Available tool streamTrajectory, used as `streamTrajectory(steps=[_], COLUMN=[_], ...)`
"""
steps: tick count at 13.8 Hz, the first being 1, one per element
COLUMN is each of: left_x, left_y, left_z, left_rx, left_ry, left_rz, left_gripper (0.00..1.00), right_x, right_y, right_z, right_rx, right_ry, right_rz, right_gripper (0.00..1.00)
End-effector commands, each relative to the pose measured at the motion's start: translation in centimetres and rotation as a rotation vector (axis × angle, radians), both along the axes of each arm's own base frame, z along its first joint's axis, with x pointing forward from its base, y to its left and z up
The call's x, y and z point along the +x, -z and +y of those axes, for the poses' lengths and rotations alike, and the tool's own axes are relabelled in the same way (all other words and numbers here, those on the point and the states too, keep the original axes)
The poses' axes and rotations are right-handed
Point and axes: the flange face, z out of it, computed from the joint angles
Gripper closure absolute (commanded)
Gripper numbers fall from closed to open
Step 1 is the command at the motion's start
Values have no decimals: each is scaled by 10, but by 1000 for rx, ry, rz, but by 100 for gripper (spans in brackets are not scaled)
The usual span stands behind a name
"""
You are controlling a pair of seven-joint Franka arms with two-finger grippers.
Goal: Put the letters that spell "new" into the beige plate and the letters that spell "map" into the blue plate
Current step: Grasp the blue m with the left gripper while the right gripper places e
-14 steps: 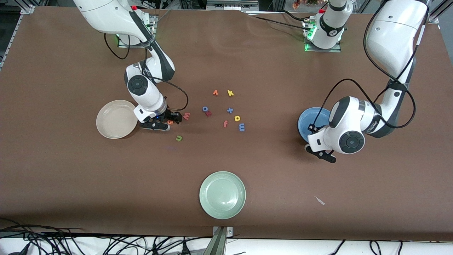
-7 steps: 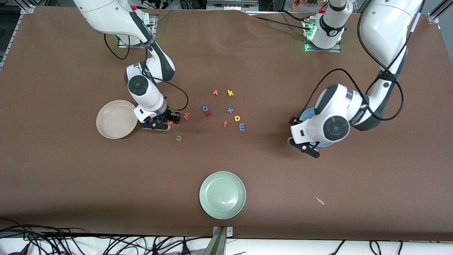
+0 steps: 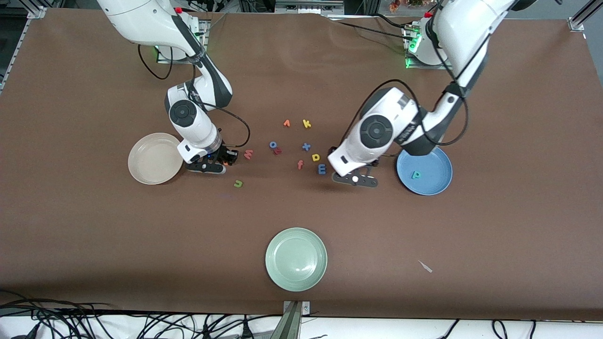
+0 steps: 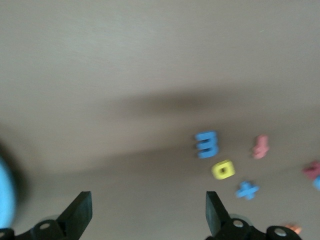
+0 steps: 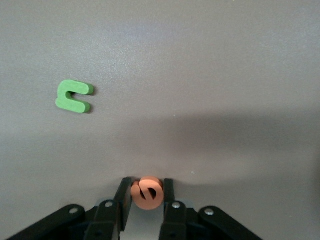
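the right hand (image 5: 145, 200) is low at the table (image 3: 94, 226), just beside the beige plate (image 3: 153, 160), its fingers clamped on the orange e (image 5: 146, 193). the pinkish-red w (image 3: 248, 154) lies near it toward the middle of the table, and the olive-green n (image 5: 74, 96) lies nearer the front camera. the beige plate holds no letter.

the left hand (image 4: 145, 217) hangs over the table between the letter cluster and the blue plate (image 3: 435, 181), fingers spread wide apart and holding nothing. the blue m (image 4: 207, 144) and yellow a (image 4: 223, 169) lie beside each other just by it. the teal p (image 3: 416, 174) lies in the blue plate.
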Motion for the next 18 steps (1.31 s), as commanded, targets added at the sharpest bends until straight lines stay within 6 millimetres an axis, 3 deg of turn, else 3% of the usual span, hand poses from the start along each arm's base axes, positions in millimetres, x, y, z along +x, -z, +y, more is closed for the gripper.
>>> streamTrajectory(steps=[1,5,7,10,14,18], left_x=[7,8,4,7,6,-1], left_y=[27,60,65,65,78,95], left_z=[-27,-52,-55,-51,-55,-58], left_rx=[-21,40,59,49,21,29], left_ry=[-115,-96,-77,-26,-23,-11], left_rz=[-5,-36,-45,-45,-71,-52], left_gripper=[0,0,0,0,3,30], right_x=[-2,19,34,58,72,76], right_y=[4,-35,-59,-87,-107,-113], right_z=[4,10,4,-39,-98,-152], right_rx=[10,-5,-19,-56,-82,-106], right_ry=[15,12,17,-24,-110,-103], right_rz=[-3,30,59,82,87,129], right_gripper=[85,90,91,91,91,91])
